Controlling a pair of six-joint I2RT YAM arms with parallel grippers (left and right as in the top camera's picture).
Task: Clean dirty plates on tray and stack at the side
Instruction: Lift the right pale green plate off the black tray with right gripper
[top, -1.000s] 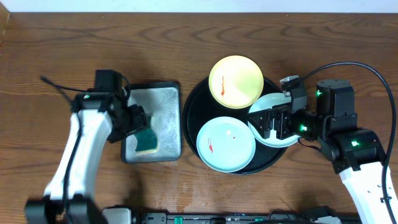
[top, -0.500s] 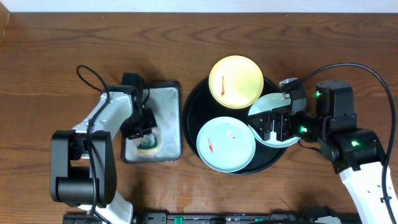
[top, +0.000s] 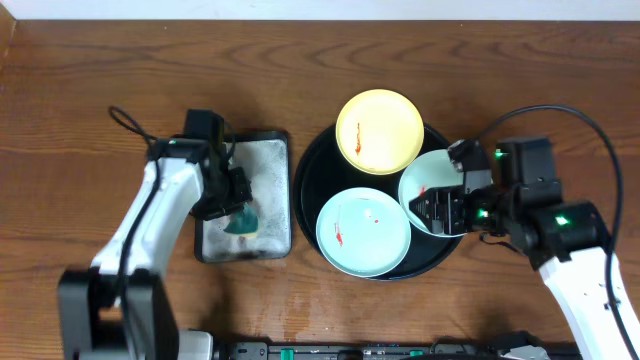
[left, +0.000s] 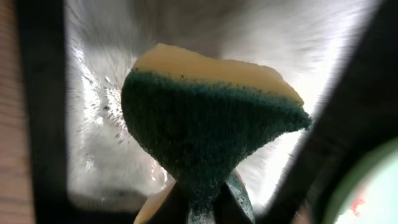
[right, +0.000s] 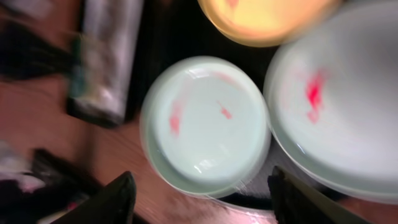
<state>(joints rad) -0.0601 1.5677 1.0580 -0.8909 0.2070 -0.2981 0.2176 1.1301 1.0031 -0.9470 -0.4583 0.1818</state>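
Overhead I've got flat, bright light on the table, everything crisp but the moving arms, shadows soft and short. Left wrist is jammed in close: the sponge reads fairly sharp, but the whitish tray behind it streaks and glares. Right wrist is smeared with blur, the mint plate soft-edged, the yellow plate washed out up top.

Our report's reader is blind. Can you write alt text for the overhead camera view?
The left gripper pinches a green sponge over a small rectangular tray. Beside it, a round black tray holds a yellow plate, a front mint plate and a right mint plate, which the right gripper reaches over.
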